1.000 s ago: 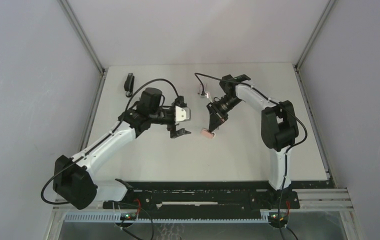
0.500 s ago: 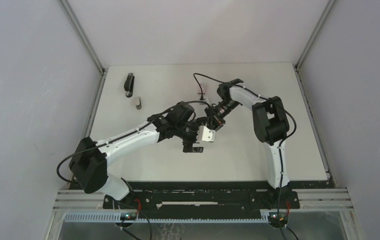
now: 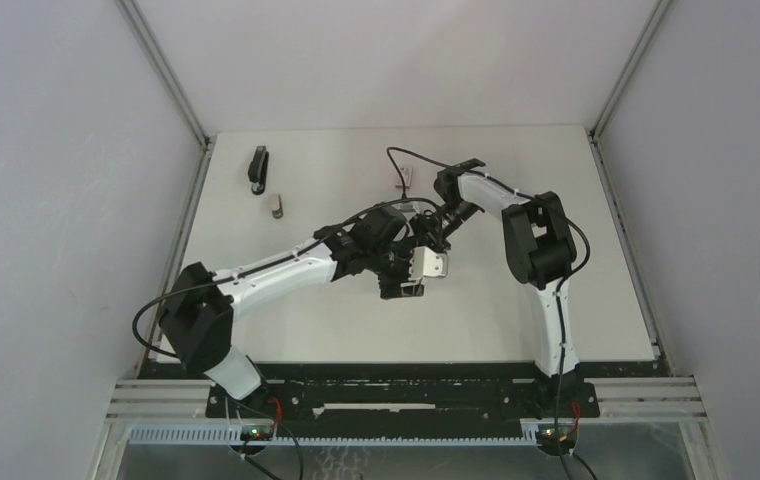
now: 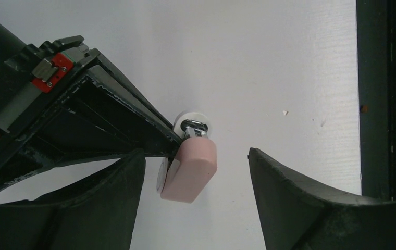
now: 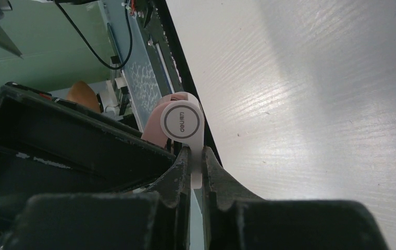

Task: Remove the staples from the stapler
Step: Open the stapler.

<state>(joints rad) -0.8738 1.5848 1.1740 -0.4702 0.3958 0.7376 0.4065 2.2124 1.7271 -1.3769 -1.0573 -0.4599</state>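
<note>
The black stapler lies at the far left of the table, away from both arms. Just below it is a small grey piece; I cannot tell whether it is the staples. My right gripper is shut on the white plate of a small pink-and-white object and holds it above mid-table. My left gripper is open, its fingers on either side of that object's pink end. The pink end sits closer to the left finger. In the top view the left gripper meets the right one mid-table.
A small pinkish-white flat item lies at the back centre beside the right arm's cable. The table's black front rail runs along the near edge. Grey walls and metal posts enclose the table.
My left arm has swung right from mid-left to the right gripper, uncovering the grey piece. Its jaws have narrowed around the pink object. The right gripper has moved slightly, still shut.
</note>
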